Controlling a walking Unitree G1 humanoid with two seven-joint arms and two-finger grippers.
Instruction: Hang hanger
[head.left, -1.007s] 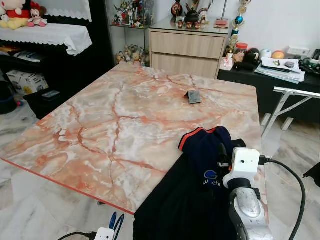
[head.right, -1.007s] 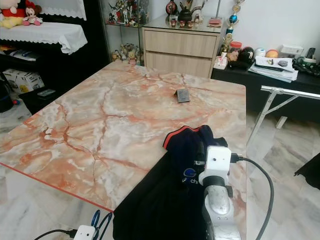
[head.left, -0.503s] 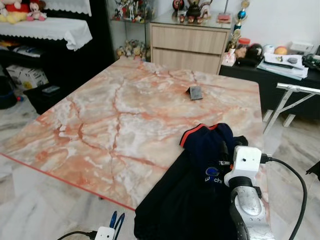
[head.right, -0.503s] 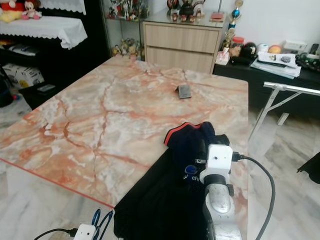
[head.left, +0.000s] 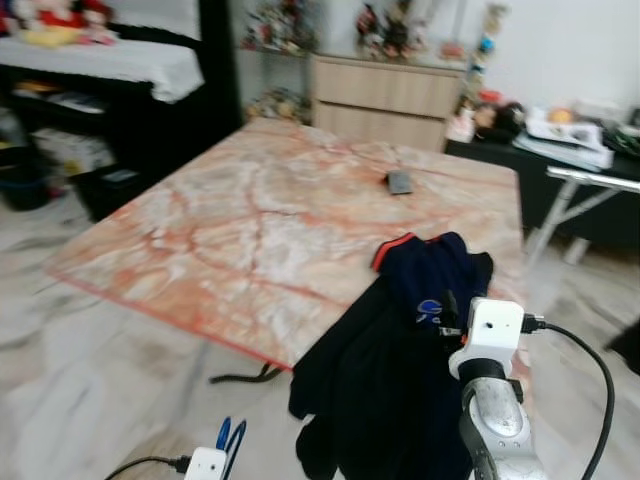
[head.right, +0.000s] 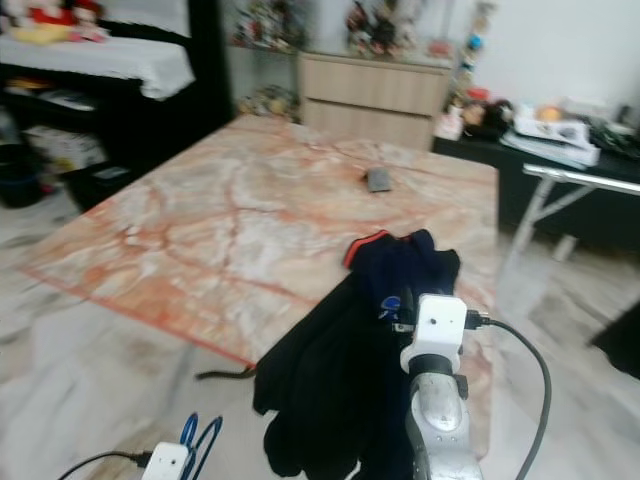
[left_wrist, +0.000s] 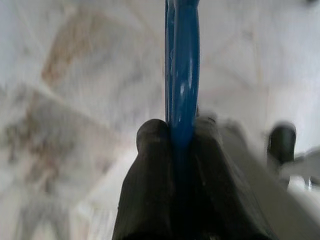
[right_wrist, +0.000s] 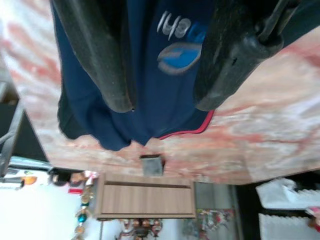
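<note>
We are gripping a blue hanger (left_wrist: 182, 70) in our left gripper (left_wrist: 176, 131), whose two black fingers (left_wrist: 150, 165) are pressing tightly against it; in the head views its blue tip (head.left: 231, 438) is poking up beside that wrist, low over the pale marble floor (head.left: 90, 400). Our right gripper (right_wrist: 165, 105) is hovering over a dark navy shirt (head.left: 400, 370) with a red-trimmed collar, its fingers (right_wrist: 97, 60) spread wide and holding nothing. The shirt is draping over the near edge of the pink marble table (head.left: 250, 220). A small dark object (head.left: 399, 182) is lying farther along the tabletop.
</note>
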